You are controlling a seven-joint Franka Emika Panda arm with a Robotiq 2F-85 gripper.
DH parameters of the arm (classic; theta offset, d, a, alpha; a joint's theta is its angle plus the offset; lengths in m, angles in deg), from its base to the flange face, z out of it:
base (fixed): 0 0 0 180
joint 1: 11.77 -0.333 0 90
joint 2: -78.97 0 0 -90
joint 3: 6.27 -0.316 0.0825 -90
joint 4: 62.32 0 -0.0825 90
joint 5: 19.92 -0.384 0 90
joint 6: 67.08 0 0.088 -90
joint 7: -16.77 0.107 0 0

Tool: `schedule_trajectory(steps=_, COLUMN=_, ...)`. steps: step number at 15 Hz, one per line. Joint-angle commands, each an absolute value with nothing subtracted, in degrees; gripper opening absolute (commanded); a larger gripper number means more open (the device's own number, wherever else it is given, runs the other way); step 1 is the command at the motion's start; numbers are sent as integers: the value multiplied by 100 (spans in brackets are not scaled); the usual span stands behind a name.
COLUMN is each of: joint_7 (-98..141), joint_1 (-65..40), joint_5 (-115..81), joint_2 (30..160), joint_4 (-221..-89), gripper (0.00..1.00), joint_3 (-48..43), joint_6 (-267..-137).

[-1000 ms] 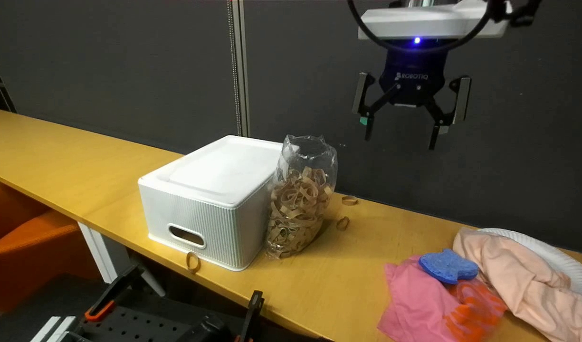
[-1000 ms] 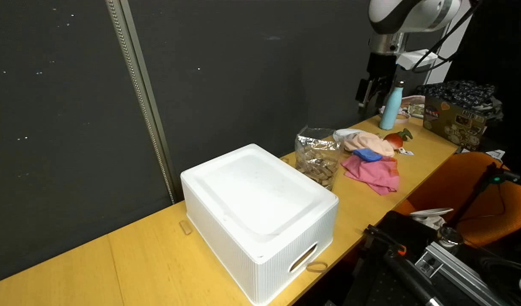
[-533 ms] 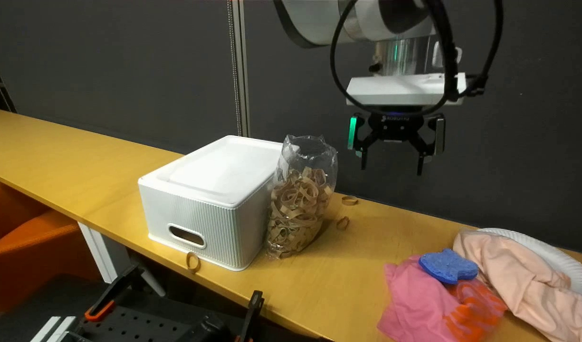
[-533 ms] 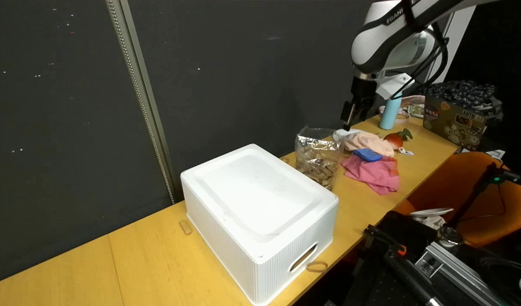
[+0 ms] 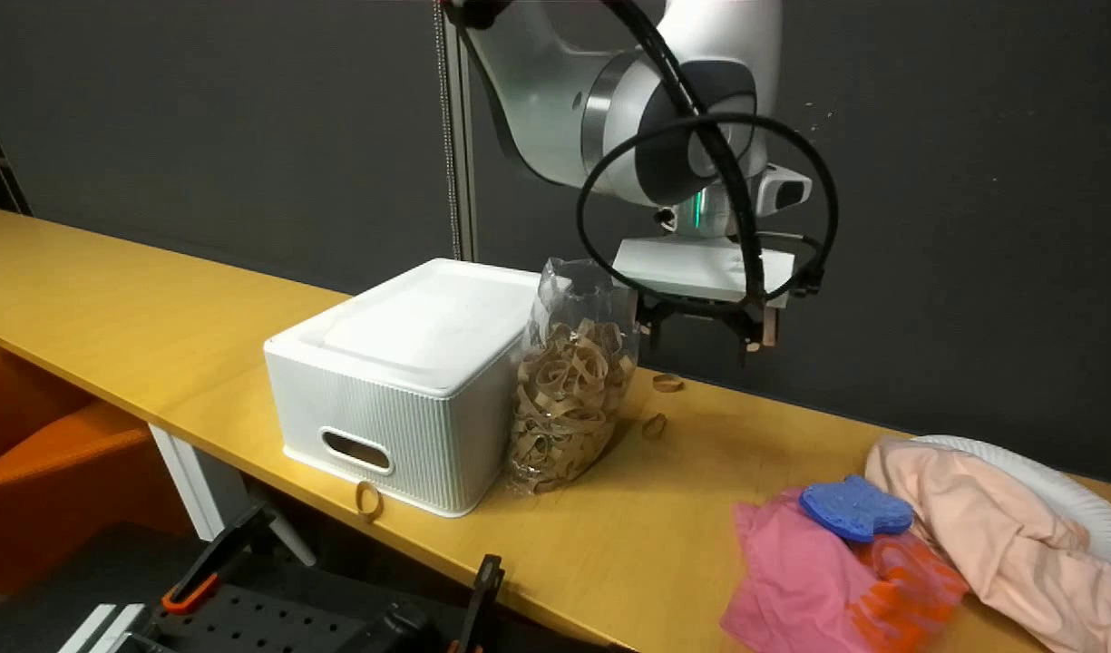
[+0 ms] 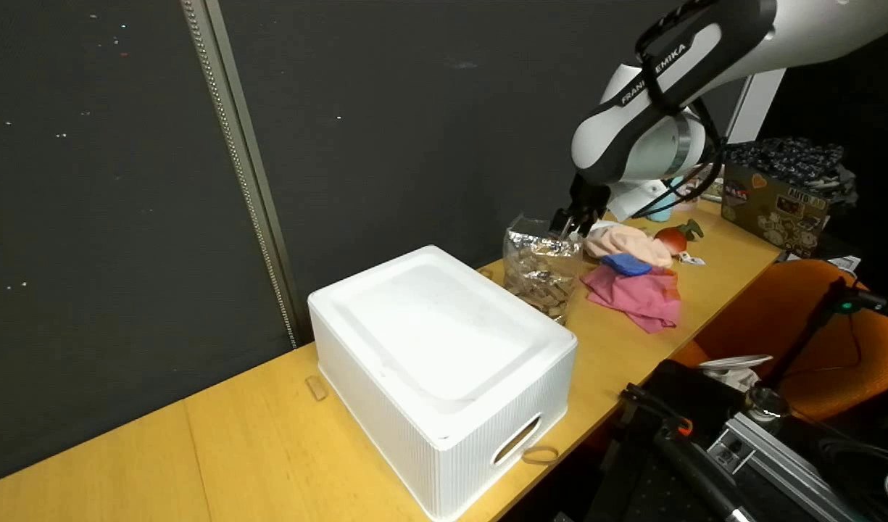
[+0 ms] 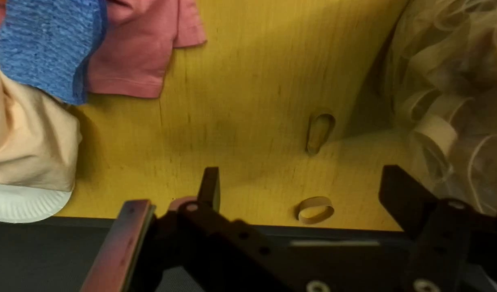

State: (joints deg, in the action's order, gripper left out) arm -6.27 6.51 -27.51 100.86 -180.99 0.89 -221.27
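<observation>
This looks like an office space set up as a robotics lab. The office shows in the long wooden worktop (image 6: 248,442), the dark wall panel (image 5: 229,136) behind it and the orange seat (image 6: 755,319); the lab, in the robot arm (image 5: 609,131), clamp (image 5: 218,559), metal rail (image 6: 784,471) and black board (image 5: 247,630) full of holes.

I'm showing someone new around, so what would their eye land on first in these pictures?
Most likely the ribbed white storage box, large and bright on the table. Just beside it stands a clear bag of tan rubber bands, with the open gripper hanging close by. Farther along, a vivid blue sponge lies on pink cloth.
</observation>
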Motion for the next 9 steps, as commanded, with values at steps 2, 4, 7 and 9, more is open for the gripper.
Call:
schedule_trajectory(steps=2, joint_7=-1005, joint_1=1172, joint_5=-3122, joint_2=10538, joint_4=-17864, gripper=100, joint_3=-320, joint_6=-22458)
schedule_trajectory(steps=4, joint_7=-1090, joint_1=1363, joint_5=-3146, joint_2=10670, joint_4=-17822, gripper=100, joint_3=-420, joint_6=-22537)
schedule_trajectory(steps=7, joint_7=-1143, joint_1=1579, joint_5=-3111, joint_2=10865, joint_4=-17624, gripper=100, joint_3=-559, joint_6=-22507)
schedule_trajectory(steps=9, joint_7=-947, joint_1=1476, joint_5=-2902, joint_2=10756, joint_4=-17795, gripper=100, joint_3=-436, joint_6=-22465)
